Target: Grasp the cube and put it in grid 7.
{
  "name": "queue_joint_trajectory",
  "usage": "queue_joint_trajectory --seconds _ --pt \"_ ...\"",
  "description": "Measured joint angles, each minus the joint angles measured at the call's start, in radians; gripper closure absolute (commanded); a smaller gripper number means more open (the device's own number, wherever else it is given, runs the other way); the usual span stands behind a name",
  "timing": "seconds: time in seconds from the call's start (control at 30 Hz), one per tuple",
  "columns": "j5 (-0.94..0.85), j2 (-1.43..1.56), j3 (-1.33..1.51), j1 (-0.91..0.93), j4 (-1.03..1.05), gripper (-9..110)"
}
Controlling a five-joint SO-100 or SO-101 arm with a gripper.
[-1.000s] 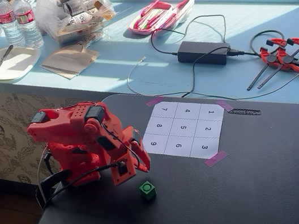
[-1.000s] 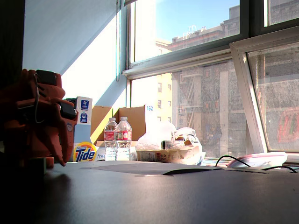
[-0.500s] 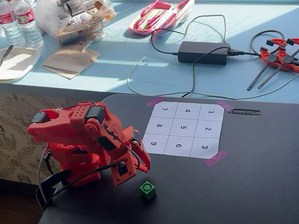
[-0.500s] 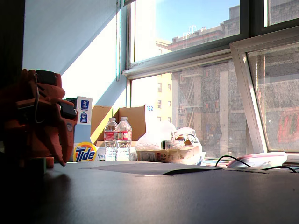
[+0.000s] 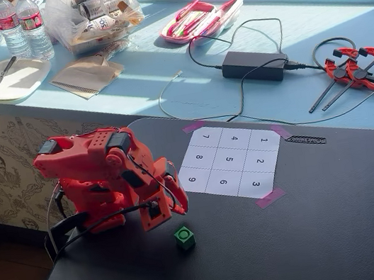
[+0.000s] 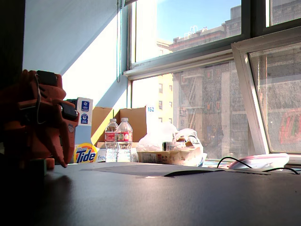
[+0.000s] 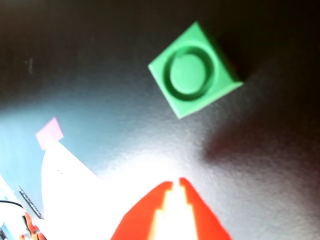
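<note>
**Wrist view: jaws together, cube lying free ahead**

Gripper [image 7: 172, 192]: two red fingers are entering from the bottom edge, tips nearly meeting with only a thin bright sliver between them; they are gripping nothing.

Cube [image 7: 193, 70]: bright green, ringed round recess facing up, sitting on the dark table toward the upper right, apart from the fingertips and turned corner-on to them. It is casting a shadow to its right.

Paper sheet [image 7: 70, 185]: white, overexposed, lying at lower left, with a pink tape tab [image 7: 49, 132] at its corner.

In a fixed view, the red arm [image 5: 111, 178] is crouching folded at the left of the black table [image 5: 317, 233], its gripper [image 5: 172, 201] pointing down toward the cube [image 5: 184, 237], which is resting just near and right of it, untouched. The numbered sheet is lying farther back and right; grid 7 [image 5: 206, 136] is forming its far left corner, well apart from the cube.

In the other fixed view, the arm [image 6: 37, 117] is standing in shadow at the left edge.
</note>
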Motion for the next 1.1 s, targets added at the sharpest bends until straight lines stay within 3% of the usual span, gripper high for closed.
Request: queue_joint_trajectory --seconds 1.1 --pt "0.0 0.0 -0.002 0.0 0.015 101"
